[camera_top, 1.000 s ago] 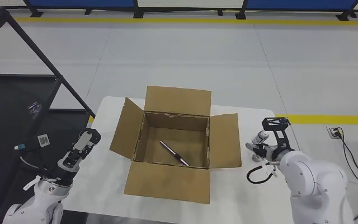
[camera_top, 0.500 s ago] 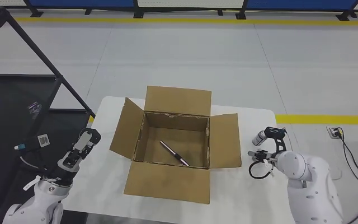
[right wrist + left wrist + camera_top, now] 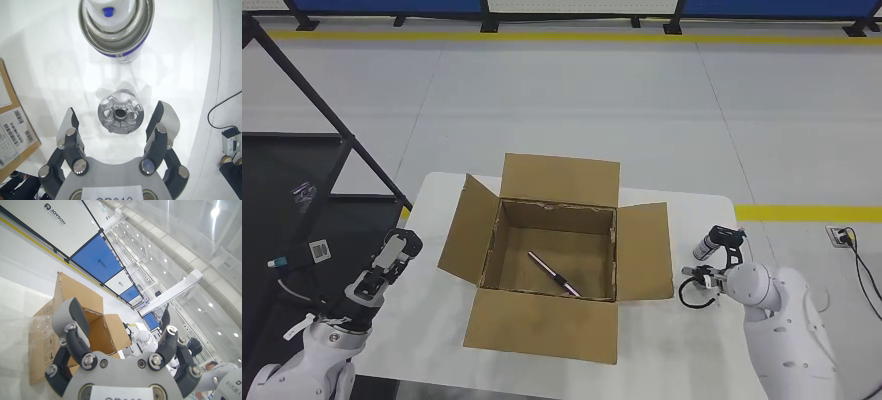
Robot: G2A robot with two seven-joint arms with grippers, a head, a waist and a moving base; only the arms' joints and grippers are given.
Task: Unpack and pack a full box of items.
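Lower left, the left claw [image 3: 400, 243] hangs open. Centre, an open cardboard box [image 3: 560, 180] holds a thin rod [image 3: 554, 273]. At right, the right claw [image 3: 115, 107], open, frames a toothed metal hub [image 3: 121, 119] on the desk [image 3: 47, 66]. The hub is likely heavy, rigid and slick, so grip its rim.

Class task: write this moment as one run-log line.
right gripper: open, over metal hub | spray can: upright, near hub | left gripper: open, beside box | box: open, rod inside
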